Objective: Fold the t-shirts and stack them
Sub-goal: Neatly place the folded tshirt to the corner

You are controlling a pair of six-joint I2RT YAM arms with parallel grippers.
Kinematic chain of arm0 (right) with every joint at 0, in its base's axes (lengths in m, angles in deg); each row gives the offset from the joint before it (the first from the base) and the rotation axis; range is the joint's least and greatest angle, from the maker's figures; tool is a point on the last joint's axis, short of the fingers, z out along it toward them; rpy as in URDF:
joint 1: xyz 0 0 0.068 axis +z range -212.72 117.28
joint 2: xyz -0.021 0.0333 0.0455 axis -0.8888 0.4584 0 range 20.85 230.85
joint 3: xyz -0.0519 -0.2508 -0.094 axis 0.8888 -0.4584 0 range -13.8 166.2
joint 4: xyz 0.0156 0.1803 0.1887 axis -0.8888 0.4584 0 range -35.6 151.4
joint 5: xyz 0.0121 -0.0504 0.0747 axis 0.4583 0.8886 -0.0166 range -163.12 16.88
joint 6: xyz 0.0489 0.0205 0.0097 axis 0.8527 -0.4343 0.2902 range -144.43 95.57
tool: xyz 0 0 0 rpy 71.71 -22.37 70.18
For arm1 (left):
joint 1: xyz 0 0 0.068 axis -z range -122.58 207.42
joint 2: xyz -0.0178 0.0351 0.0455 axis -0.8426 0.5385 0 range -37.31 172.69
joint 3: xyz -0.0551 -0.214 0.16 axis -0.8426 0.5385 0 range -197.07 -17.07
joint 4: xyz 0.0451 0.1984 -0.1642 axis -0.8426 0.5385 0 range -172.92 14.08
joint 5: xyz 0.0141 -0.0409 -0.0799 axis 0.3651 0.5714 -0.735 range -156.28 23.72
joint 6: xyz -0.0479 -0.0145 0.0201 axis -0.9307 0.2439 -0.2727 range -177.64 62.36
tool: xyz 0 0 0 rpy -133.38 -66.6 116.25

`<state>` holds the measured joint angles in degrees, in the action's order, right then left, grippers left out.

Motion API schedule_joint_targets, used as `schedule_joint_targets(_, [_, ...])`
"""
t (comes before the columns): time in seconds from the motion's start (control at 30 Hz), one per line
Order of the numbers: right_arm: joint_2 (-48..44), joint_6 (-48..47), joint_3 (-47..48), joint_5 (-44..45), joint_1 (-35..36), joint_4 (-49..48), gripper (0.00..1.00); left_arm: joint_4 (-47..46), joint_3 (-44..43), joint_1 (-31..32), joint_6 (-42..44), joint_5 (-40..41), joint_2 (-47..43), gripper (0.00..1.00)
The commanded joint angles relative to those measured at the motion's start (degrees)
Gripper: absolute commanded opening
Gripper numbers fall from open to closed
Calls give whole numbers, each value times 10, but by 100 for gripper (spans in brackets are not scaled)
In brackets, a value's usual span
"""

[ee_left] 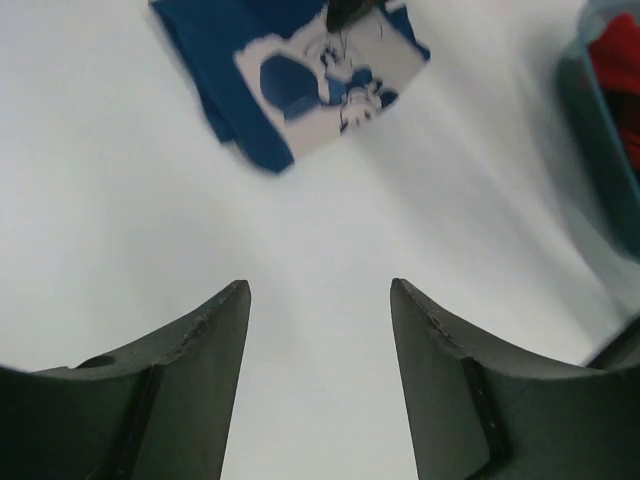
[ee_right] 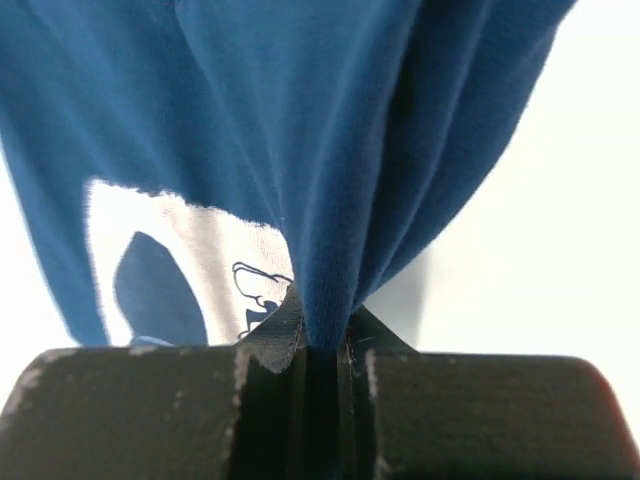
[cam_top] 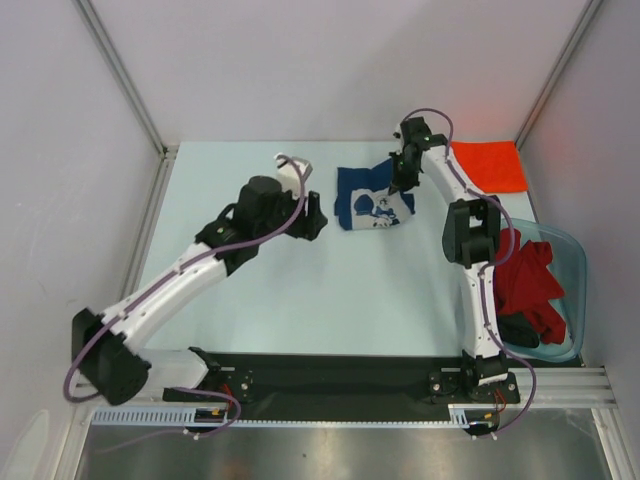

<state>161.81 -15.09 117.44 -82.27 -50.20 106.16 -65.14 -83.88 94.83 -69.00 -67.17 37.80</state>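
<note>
Navy t-shirt [cam_top: 365, 205] lies on table [cam_top: 300, 300], far centre, partly folded, white graphic facing up. Right gripper [ee_right: 320, 345] is clamped on navy t-shirt at its right edge, with bunched fold of cloth pinched tight between fingers. Left gripper [ee_left: 320, 290] has fingers spread wide with nothing between, over bare table left of navy t-shirt, not touching it. Orange t-shirt [cam_top: 490, 165] lies flat at far right corner. Red t-shirt [cam_top: 530, 280] and dark t-shirt [cam_top: 520, 330] are heaped in plastic tub [cam_top: 578, 270] at right edge.

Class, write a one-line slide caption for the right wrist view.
Right gripper pinches a gathered fold of the navy t-shirt, its white print showing.
</note>
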Motion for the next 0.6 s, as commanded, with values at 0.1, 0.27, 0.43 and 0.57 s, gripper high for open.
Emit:
schedule_joint_targets(0.1, [-18, -183, 62, 181, -46, 38, 0, -5, 134, 4, -95, -54, -79, 63])
schedule_joint_targets(0.27, [0, -251, 121, 217, -73, 11, 0, 12, 164, 4, -107, -36, -77, 63])
schedule_joint_targets(0.43, [-8, -272, 123, 236, -85, -37, 0, 11, 173, 4, -113, -45, -53, 62])
schedule_joint_targets(0.57, [-4, -283, 117, 262, -90, -73, 0, 11, 159, 4, -104, -58, -23, 62])
